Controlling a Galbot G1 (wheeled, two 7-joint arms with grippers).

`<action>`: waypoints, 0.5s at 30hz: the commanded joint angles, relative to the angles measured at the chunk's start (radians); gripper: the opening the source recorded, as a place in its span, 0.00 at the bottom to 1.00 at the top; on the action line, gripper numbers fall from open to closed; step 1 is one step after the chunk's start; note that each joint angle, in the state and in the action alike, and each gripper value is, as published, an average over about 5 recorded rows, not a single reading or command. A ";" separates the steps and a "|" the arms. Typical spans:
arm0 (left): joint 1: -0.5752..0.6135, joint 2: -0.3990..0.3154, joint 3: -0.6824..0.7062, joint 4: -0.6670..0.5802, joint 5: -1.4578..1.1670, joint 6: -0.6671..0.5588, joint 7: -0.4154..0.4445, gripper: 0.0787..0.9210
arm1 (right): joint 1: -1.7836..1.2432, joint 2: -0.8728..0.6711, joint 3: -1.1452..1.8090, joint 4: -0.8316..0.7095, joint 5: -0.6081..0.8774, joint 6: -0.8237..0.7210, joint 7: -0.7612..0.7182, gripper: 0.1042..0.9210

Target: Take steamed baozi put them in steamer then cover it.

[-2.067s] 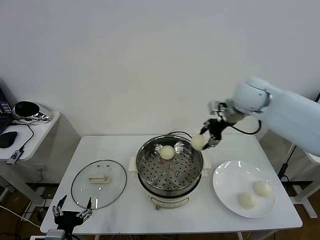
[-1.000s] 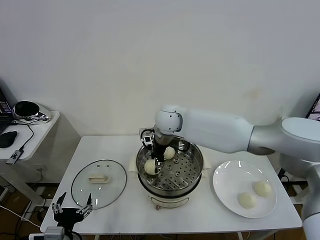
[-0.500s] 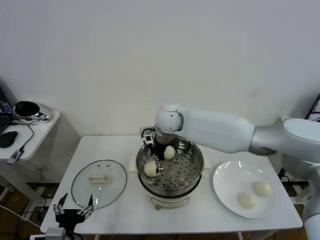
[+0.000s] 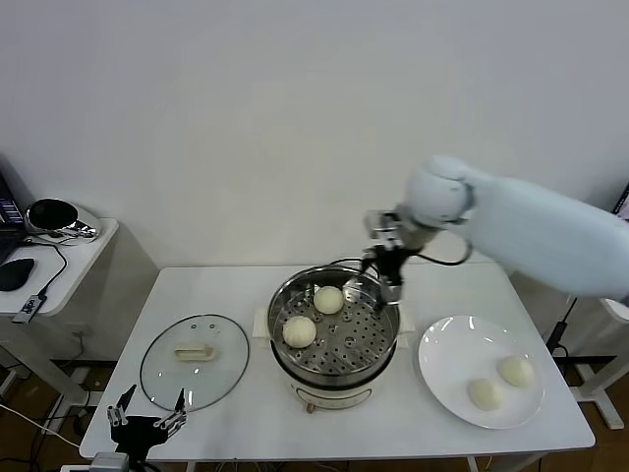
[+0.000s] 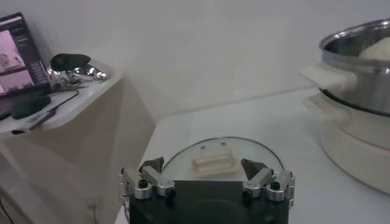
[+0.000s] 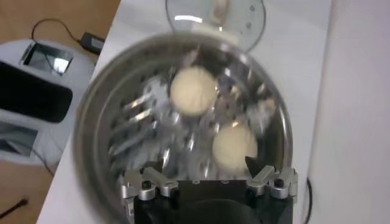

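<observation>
The steamer (image 4: pixel 339 374) stands mid-table with two baozi on its perforated tray, one at the back (image 4: pixel 327 299) and one at the front left (image 4: pixel 299 331). Two more baozi (image 4: pixel 511 371) (image 4: pixel 483 393) lie on the white plate (image 4: pixel 447 359) to the right. My right gripper (image 4: pixel 383 283) hangs open and empty above the pot's back right rim; its wrist view looks down on both buns (image 6: pixel 192 90) (image 6: pixel 234 146). The glass cover (image 4: pixel 194 361) lies flat to the steamer's left. My left gripper (image 4: pixel 147 423) waits open near the cover's front edge (image 5: pixel 262 152).
A side table (image 4: pixel 59 246) with a laptop, mouse and cables stands off the table's left end. A black cord runs behind the steamer. The steamer's cream side handle (image 5: pixel 326 74) juts toward the cover.
My right gripper opened and left a baozi at the tray's front left. It then rose out of the pot and swung to the back right. The left arm stayed put.
</observation>
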 commanded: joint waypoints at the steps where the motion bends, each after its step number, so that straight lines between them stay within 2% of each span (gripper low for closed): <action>1: 0.004 0.024 0.000 0.010 -0.004 -0.005 0.001 0.88 | -0.024 -0.309 0.033 0.133 -0.085 0.070 -0.048 0.88; 6: -0.002 0.023 0.006 0.008 0.000 -0.004 0.006 0.88 | -0.118 -0.371 0.024 0.169 -0.170 0.090 -0.047 0.88; 15: -0.002 0.010 0.024 0.017 -0.001 -0.005 0.007 0.88 | -0.500 -0.373 0.236 0.132 -0.311 0.101 -0.032 0.88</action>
